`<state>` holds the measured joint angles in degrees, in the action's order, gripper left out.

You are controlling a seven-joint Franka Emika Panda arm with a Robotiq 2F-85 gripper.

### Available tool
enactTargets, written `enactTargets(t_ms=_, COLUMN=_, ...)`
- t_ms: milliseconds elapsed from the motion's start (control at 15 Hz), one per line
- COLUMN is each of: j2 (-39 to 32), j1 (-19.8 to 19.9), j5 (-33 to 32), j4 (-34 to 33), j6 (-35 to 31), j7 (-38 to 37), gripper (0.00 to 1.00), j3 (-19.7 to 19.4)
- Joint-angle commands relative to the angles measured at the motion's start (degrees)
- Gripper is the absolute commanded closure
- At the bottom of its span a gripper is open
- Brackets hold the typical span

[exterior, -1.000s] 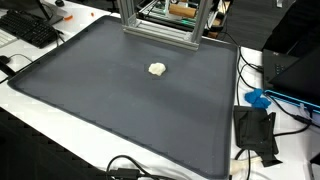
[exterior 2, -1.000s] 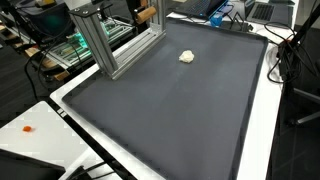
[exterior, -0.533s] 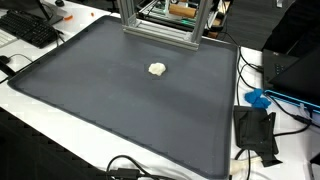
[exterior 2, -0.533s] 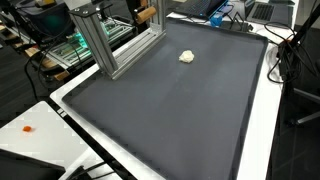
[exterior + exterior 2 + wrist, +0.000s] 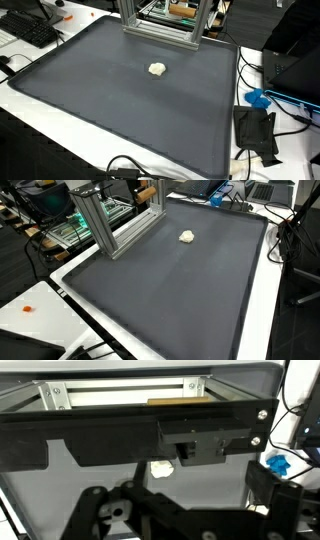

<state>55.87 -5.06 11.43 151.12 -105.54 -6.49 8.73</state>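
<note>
A small cream-white crumpled lump point(image 5: 157, 69) lies alone on a large dark grey rubber mat point(image 5: 110, 115), in the half nearer a bare aluminium-profile frame point(image 5: 160, 25). It is well apart from the frame's foot and from every mat edge. In both exterior views nothing stands between the lump and the open middle of the mat.

The arm itself is outside both exterior views. Only the wrist view shows the black pincer point(image 5: 175, 518), low in the picture. Its jaws are spread wide and have hold of nothing. The lump point(image 5: 162, 468) shows just above it, lying free on the mat.

Off the mat, on the white table, sit a black keyboard point(image 5: 30, 30) at one corner and a small blue plastic piece point(image 5: 260, 98) beside a flat black box point(image 5: 255, 130) along one side. A loop of black cable point(image 5: 130, 168) lies at the near edge. In an exterior view a tiny orange speck point(image 5: 27, 308) lies on the white surface.

Against the frames from a second and half a second ago, nothing has shifted: the lump, the mat and the clutter lie exactly as they did.

The mat's raised rim bounds the working surface on all sides. The frame closes off the far end, and the rest of the mat is open.
</note>
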Motion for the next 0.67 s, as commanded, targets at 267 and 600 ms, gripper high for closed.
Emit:
enactTargets(t_ms=267, j2=0.17, j1=-3.08, j5=-0.35, j4=4.1, j6=-7.44, j7=-1.18, gripper=0.0, j3=5.02)
enactTargets(t_ms=600, j2=-2.78, j1=-3.07, j5=-2.99, j4=4.66, j6=-11.4, j7=-0.99, gripper=0.0, j3=6.4)
